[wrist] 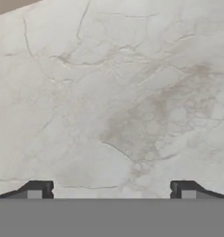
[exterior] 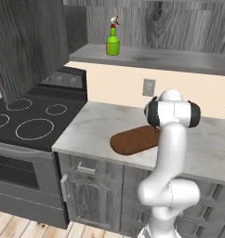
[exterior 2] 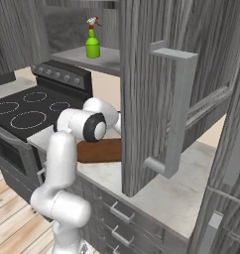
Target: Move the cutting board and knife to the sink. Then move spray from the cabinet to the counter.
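Fingers (wrist: 40, 189) spread wide, empty, facing bare counter (wrist: 114, 92). Board (exterior: 133, 141) flat on counter near front edge, at seven o'clock from arm's elbow; spray (exterior: 113, 41) on cabinet shelf at eleven. Better to swing toward board, approach low, pinch at rim.

The arm (exterior: 172, 153) is glossy white, built of rounded tubular links with bulbous housings. Dark black rings mark its joints. The gripper (wrist: 112, 190) has 2 small dark finger tips (wrist: 37, 189) with grey faces.

A black stovetop (exterior: 30, 118) beside a wall outlet (exterior: 148, 86).
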